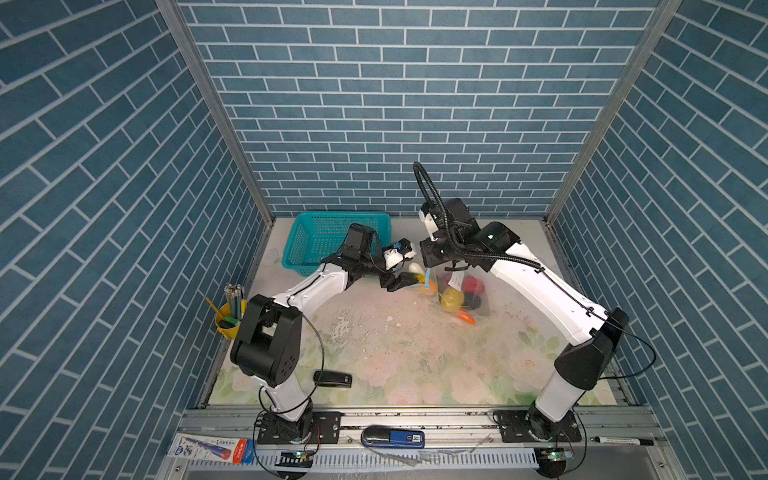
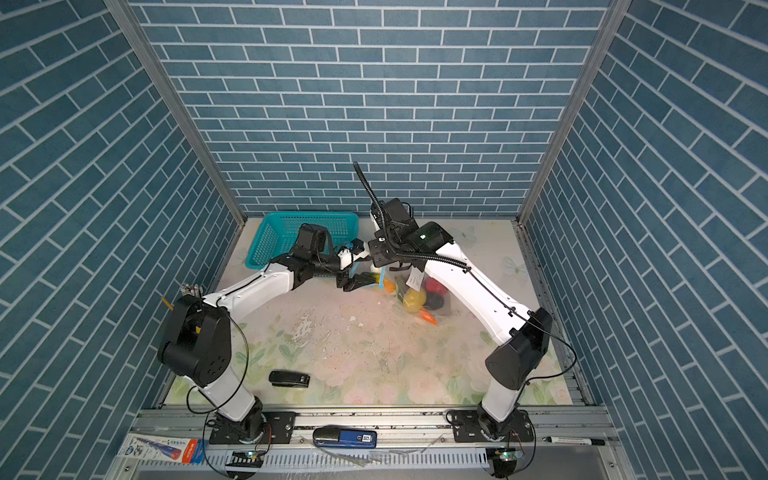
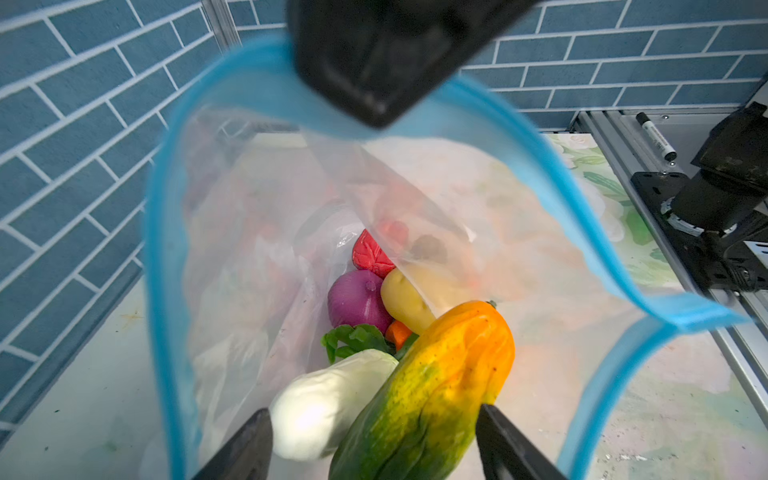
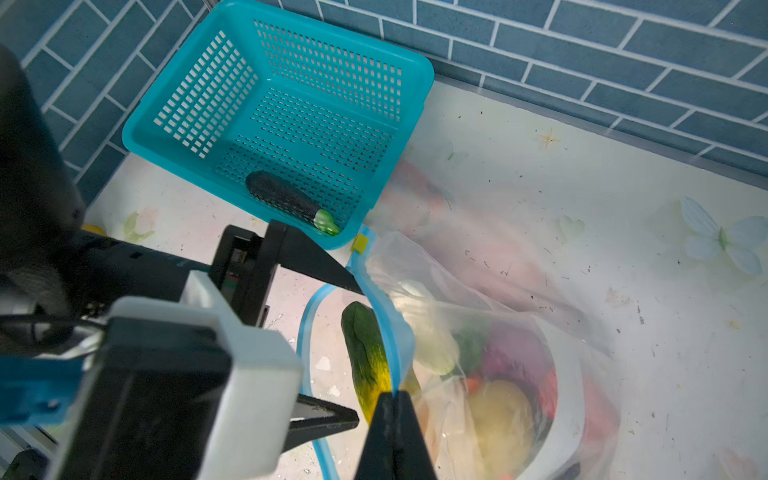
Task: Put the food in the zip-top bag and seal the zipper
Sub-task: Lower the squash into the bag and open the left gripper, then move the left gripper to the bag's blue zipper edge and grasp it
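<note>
The left gripper [image 3: 372, 409] is hanging spread either side of a green-orange papaya [image 3: 436, 382] lying in the open mouth of the zip-top bag [image 3: 249, 270]. Across it, the right gripper [image 4: 392, 399] is pinching the blue zipper [image 3: 156, 257]. Deeper inside, cabbage [image 3: 328, 403], onion [image 3: 355, 299] and potato [image 3: 405, 301] are lying.

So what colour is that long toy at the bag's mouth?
The long toy is green fading through yellow to orange; clearest in the left wrist view.
</note>
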Controlling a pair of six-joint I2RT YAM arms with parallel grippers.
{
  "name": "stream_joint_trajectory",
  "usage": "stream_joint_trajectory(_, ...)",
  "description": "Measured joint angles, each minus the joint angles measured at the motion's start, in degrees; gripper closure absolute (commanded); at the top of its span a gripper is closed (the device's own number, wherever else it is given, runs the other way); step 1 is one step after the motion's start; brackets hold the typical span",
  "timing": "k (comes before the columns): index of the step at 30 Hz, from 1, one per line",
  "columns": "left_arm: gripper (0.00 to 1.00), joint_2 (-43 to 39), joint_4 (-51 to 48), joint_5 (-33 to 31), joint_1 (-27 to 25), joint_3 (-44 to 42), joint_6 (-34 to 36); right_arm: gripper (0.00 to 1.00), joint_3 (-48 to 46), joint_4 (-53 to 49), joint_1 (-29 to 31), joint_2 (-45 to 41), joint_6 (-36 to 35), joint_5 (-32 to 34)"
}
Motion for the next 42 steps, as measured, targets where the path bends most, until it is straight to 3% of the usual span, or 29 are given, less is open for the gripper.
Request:
stream_joint_trajectory(9, 0.17, -4.4, 2.8, -3.3, 0.0, -1.0, -7.8, 1.00, 0.0, 0.0, 0.0, -0.3, 0.0, 0.3)
stream_joint_trajectory(15, 0.27, -8.0, 6.8, -8.9, 0.0, -5.3, -23.0, 1.00, 0.0, 0.0, -0.2, -1.9, 0.0, 0.7)
stream_joint_trajectory(25, 0.33, -9.9, 7.6, -15.0, 0.0, -9.6, -47.4, 1.00, -0.4, 0.2, -0.3, -2.2, 0.0, 0.7)
stream_joint_trajectory(37, 0.41, -15.1, 3.0, -18.6, 0.0, -13.4, -52.8, 1.00, -0.5, 0.8, -0.6, -2.2, 0.0, 0.0)
stream_joint_trajectory(42, 0.52, -15.1, 1.2, -19.0, 0.0, -14.0, -53.5, 1.00, -0.5, 0.8, -0.6, -2.2, 0.0, 0.0)
